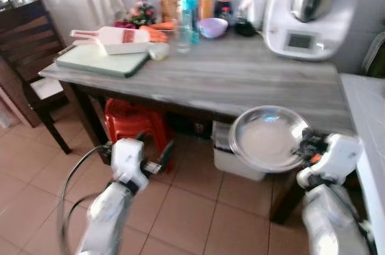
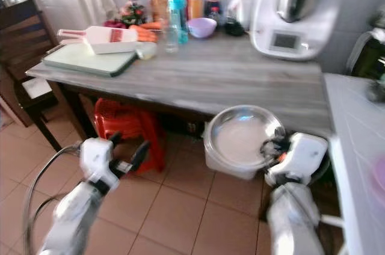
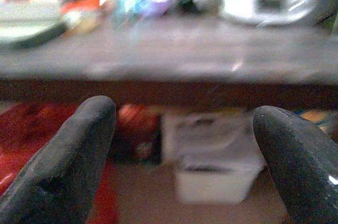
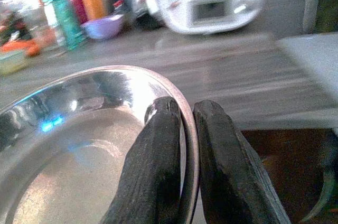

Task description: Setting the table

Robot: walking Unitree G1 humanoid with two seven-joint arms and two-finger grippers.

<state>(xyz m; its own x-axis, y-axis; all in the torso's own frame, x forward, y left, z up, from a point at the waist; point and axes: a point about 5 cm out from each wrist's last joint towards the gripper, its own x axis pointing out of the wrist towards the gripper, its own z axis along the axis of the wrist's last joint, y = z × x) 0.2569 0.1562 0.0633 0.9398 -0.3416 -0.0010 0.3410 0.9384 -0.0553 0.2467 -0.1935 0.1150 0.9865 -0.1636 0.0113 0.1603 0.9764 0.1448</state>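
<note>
Silver-white arms, black-fingered left gripper (image 1: 157, 160), seemingly a grey cable (image 1: 65, 192) looping alongside.

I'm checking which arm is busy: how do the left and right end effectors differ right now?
The left end effector has its fingers spread wide with nothing between them; the right end effector is pinched shut on the rim of the steel plate. The left is held above table height, in front of the red stool under the table; the right holds its plate up at the table's front edge. Both have black fingers and point toward the table.
</note>
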